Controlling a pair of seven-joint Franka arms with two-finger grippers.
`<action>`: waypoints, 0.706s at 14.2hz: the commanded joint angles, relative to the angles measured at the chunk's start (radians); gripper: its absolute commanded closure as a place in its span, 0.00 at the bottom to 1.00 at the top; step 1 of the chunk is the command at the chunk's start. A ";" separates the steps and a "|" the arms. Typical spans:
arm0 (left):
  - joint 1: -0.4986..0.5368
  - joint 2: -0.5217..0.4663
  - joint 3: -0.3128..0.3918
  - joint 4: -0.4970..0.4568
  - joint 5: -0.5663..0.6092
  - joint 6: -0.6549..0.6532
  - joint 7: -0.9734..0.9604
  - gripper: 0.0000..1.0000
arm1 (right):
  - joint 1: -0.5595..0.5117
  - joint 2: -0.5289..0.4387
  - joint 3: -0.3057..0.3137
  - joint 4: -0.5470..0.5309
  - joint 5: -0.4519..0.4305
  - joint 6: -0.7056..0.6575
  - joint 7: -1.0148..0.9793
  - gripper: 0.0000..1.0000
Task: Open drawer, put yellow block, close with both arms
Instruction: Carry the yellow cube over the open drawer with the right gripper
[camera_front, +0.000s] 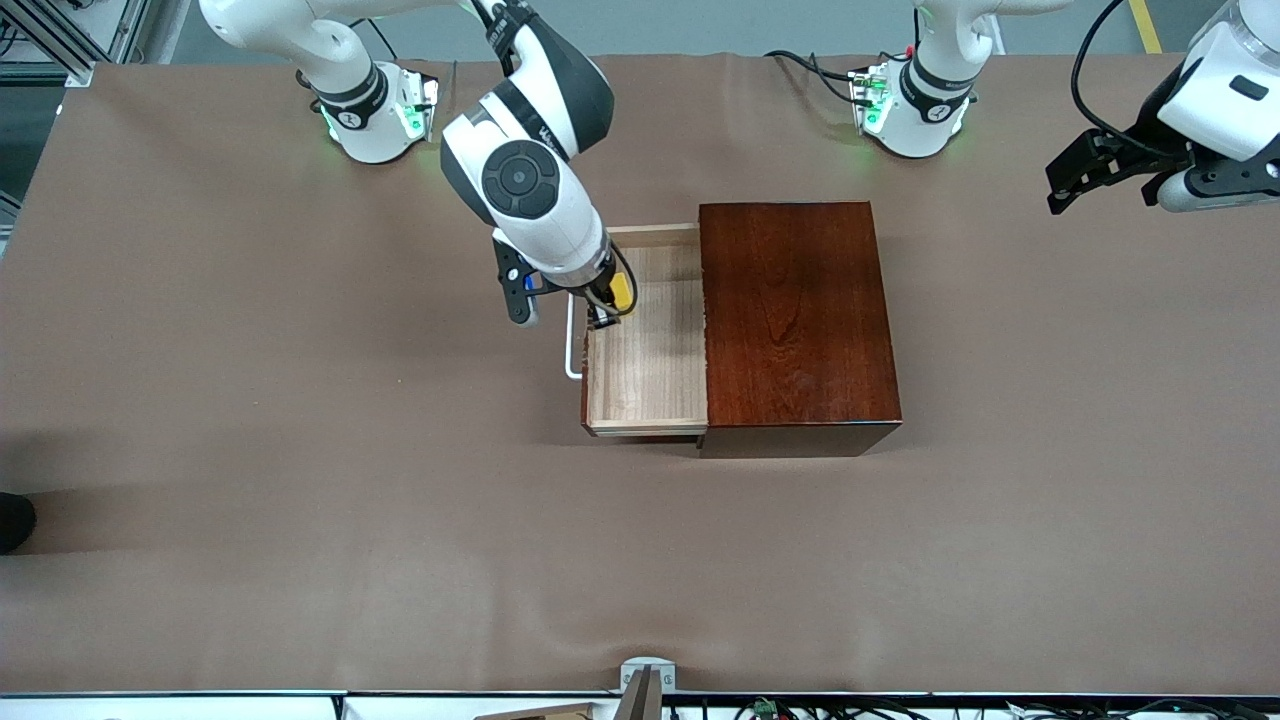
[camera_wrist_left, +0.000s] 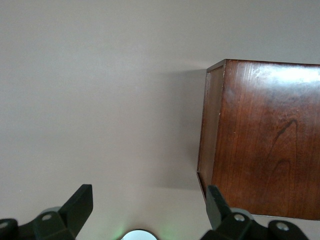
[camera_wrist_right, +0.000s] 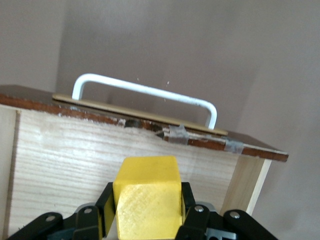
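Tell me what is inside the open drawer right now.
The drawer shows only bare pale wood. The yellow block is over it, held in the right gripper, not lying inside. The part under the wooden box is hidden. The left gripper waits open.

Desk (camera_front: 300, 450) cover: plain matte brown. Box (camera_front: 795, 320): glossy dark reddish-brown, visible wood grain. Drawer (camera_front: 650, 370): pale light wood, fine straight grain; front edge reddish-brown with a pale strip on top. Handle (camera_wrist_right: 145, 92): white. Block (camera_wrist_right: 147, 202): bright yellow, plain. Right gripper (camera_front: 606, 305): black fingers (camera_wrist_right: 107, 210). Left gripper (camera_front: 1075, 180): black fingers (camera_wrist_left: 77, 207). Arms: white shells, black joint sections, green lights at bases.
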 joint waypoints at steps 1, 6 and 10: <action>0.024 0.008 -0.005 0.021 -0.022 -0.018 0.028 0.00 | 0.025 0.036 -0.014 0.029 0.022 0.039 0.021 1.00; 0.024 0.015 -0.006 0.022 -0.022 -0.018 0.030 0.00 | 0.039 0.088 -0.014 0.028 0.018 0.050 0.023 1.00; 0.016 0.018 -0.014 0.021 -0.022 -0.020 0.027 0.00 | 0.038 0.114 -0.015 0.031 0.013 0.052 0.056 0.79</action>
